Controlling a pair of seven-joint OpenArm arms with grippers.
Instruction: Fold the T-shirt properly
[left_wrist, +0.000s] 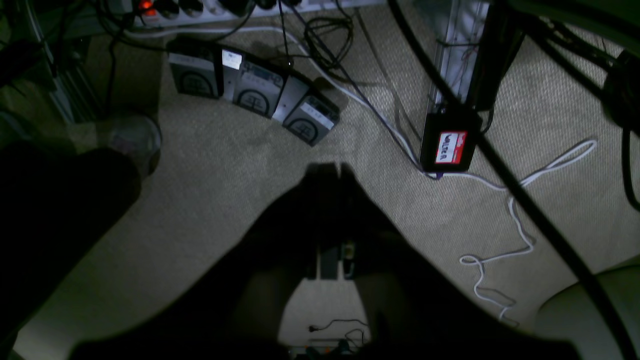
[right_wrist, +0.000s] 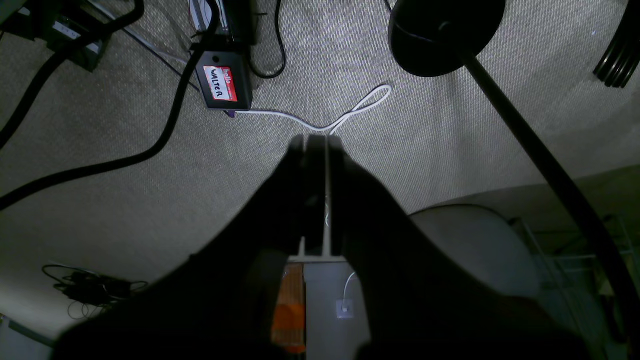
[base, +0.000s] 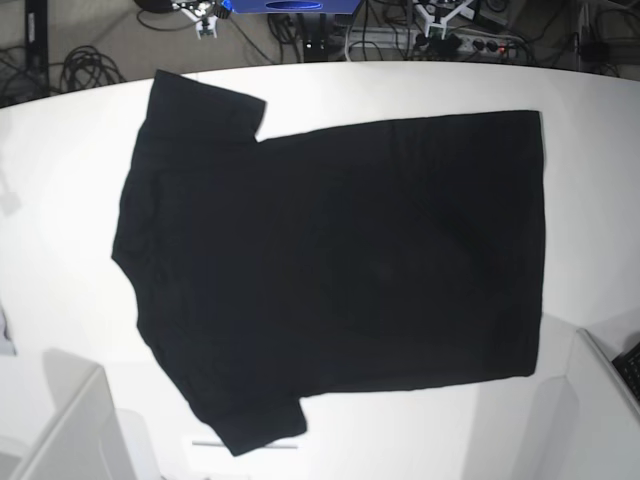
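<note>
The T-shirt (base: 330, 270) lies spread flat on the white table (base: 590, 200), plain black side up. Its collar end is at the left and its hem at the right. One sleeve (base: 205, 105) points to the far left corner, the other (base: 250, 425) to the near edge. Neither gripper shows in the base view. In the left wrist view my left gripper (left_wrist: 327, 170) is a dark silhouette with fingers together, empty, hanging over carpet floor. In the right wrist view my right gripper (right_wrist: 315, 142) is likewise shut and empty over the floor. The shirt shows in neither wrist view.
White blocks stand at the table's near left (base: 60, 430) and near right (base: 600, 400). A sliver of grey cloth (base: 5, 335) sits at the left edge. On the floor lie cables, three foot pedals (left_wrist: 255, 92) and a black box with a red label (right_wrist: 222, 85).
</note>
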